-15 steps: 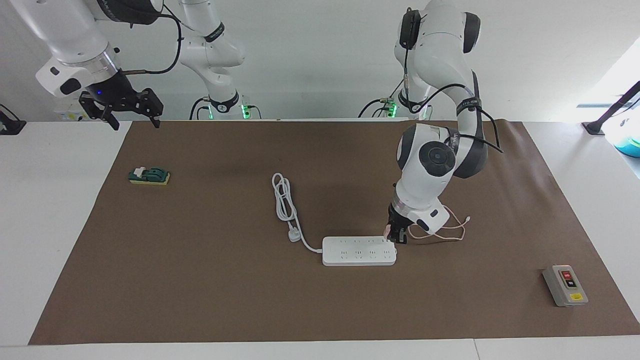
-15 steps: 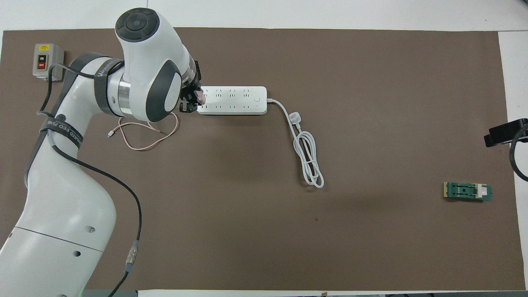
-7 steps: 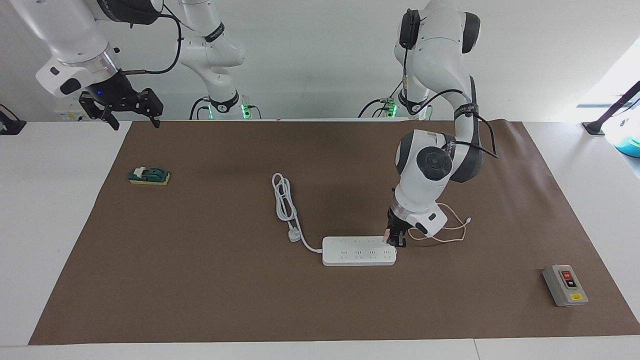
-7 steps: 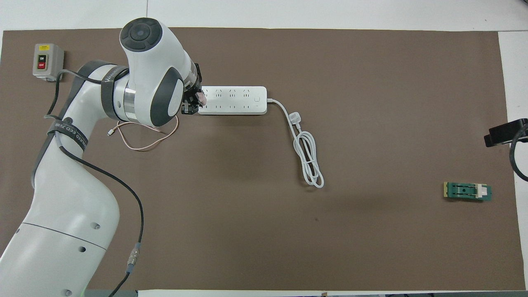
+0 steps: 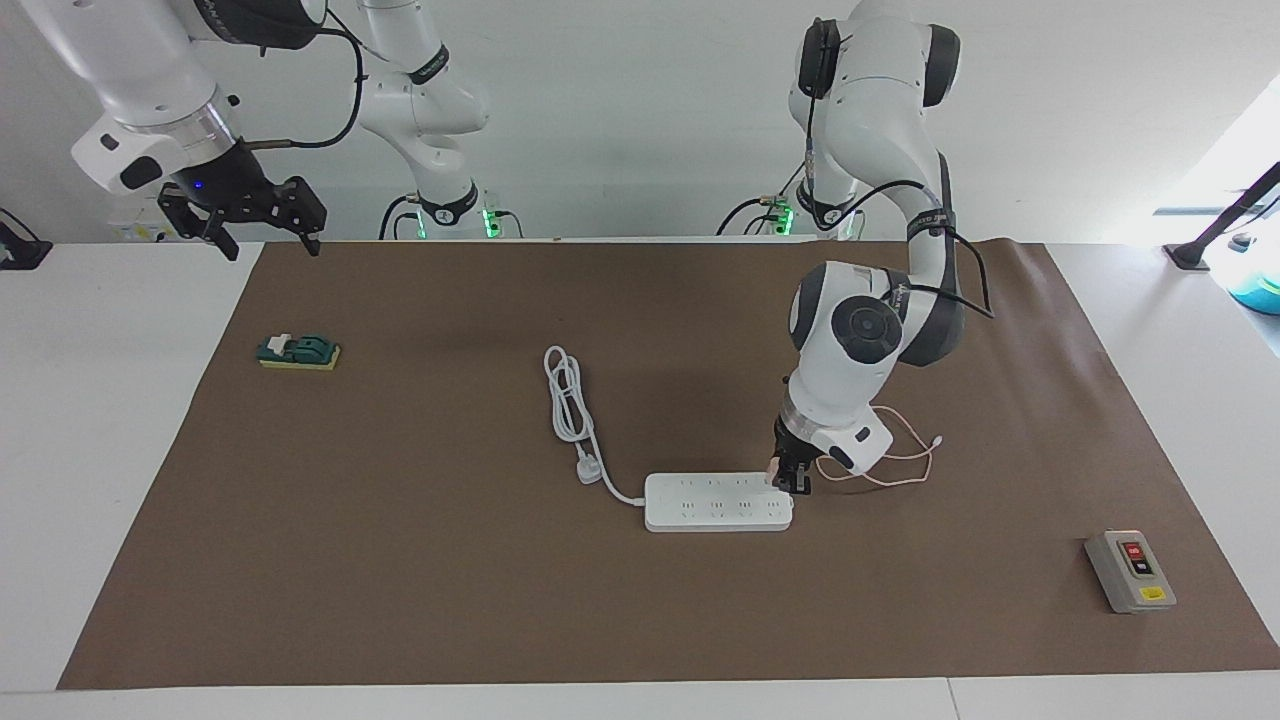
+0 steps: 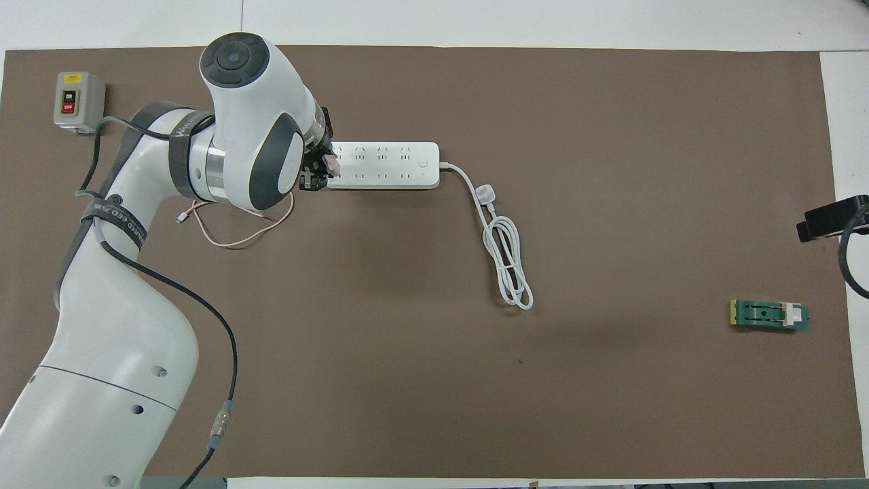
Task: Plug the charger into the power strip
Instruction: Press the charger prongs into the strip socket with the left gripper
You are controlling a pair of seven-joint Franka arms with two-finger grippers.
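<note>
The white power strip (image 5: 717, 502) (image 6: 383, 165) lies flat in the middle of the brown mat. My left gripper (image 5: 790, 480) (image 6: 319, 166) is shut on the small pink charger (image 5: 774, 467) (image 6: 332, 162) and holds it down at the strip's end toward the left arm's end of the table. The charger's thin pink cable (image 5: 895, 462) (image 6: 237, 227) loops on the mat beside the left arm. Whether the prongs sit in a socket is hidden by the gripper. My right gripper (image 5: 262, 232) waits open, raised above the mat's corner by its own base.
The strip's thick white cord and plug (image 5: 575, 420) (image 6: 506, 258) coil on the mat, nearer to the robots. A grey switch box (image 5: 1130, 570) (image 6: 78, 100) stands at the left arm's end. A green block (image 5: 298, 352) (image 6: 769, 315) lies at the right arm's end.
The left arm's upper links have shifted slightly while its gripper and the charger stay at the strip's end. The right arm has not moved.
</note>
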